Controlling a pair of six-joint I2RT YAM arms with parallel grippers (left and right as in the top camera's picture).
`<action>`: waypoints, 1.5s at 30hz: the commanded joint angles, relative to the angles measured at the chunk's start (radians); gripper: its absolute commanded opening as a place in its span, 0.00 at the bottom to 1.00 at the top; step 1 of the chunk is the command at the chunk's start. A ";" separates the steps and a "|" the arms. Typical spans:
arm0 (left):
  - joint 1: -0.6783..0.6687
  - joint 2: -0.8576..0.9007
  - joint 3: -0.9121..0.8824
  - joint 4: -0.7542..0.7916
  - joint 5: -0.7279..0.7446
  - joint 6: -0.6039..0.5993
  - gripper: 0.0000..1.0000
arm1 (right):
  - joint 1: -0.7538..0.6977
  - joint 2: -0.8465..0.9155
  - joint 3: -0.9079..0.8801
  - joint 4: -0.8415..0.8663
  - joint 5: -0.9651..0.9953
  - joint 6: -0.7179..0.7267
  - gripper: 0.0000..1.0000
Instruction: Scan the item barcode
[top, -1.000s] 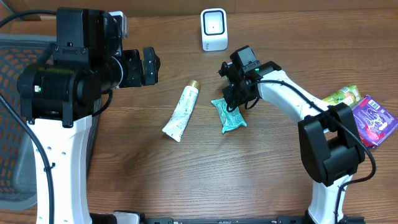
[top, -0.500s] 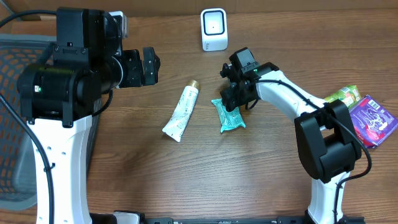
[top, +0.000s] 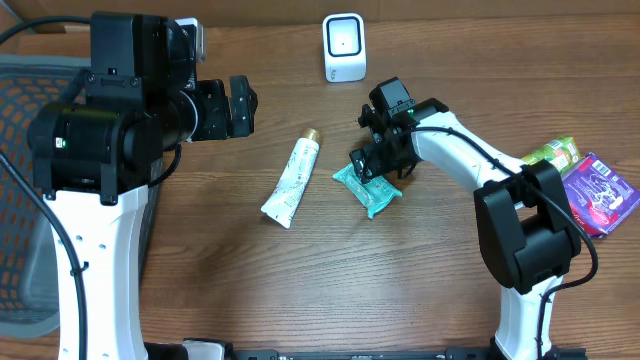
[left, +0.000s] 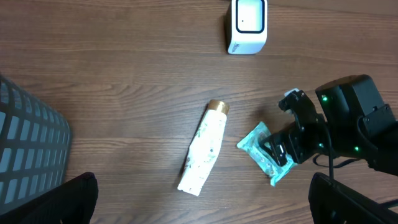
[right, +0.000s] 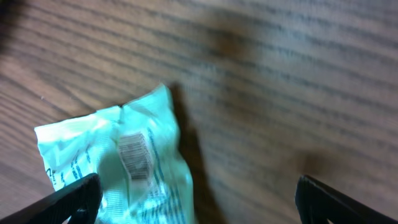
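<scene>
A teal packet (top: 368, 188) lies flat on the wooden table, its barcode (right: 134, 155) facing up in the right wrist view. My right gripper (top: 379, 160) hovers just over its far end, jaws wide open, gripping nothing. In that view the packet (right: 118, 165) sits by the left finger, with bare wood towards the other one. The white scanner (top: 343, 47) stands at the back of the table. My left gripper (top: 240, 107) hangs open high on the left, and from it I look down on the packet (left: 264, 152) and the scanner (left: 247, 25).
A white tube with a gold cap (top: 292, 178) lies left of the packet. A grey mesh basket (top: 20, 200) stands at the left edge. A green packet (top: 550, 155) and a purple one (top: 600, 190) lie at the far right.
My right gripper has gone from shut on the teal packet to wide open. The packet has turned and now lies more slantwise, its end a little further left. The left arm is still.
</scene>
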 joint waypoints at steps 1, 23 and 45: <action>-0.001 0.006 0.009 0.001 -0.003 0.019 0.99 | 0.003 -0.089 0.060 -0.034 -0.055 0.040 1.00; -0.001 0.006 0.009 0.001 -0.003 0.019 1.00 | 0.066 -0.230 -0.195 -0.126 -0.344 -0.049 0.69; -0.001 0.006 0.009 0.001 -0.003 0.019 0.99 | -0.019 -0.230 -0.276 0.043 0.097 0.115 0.78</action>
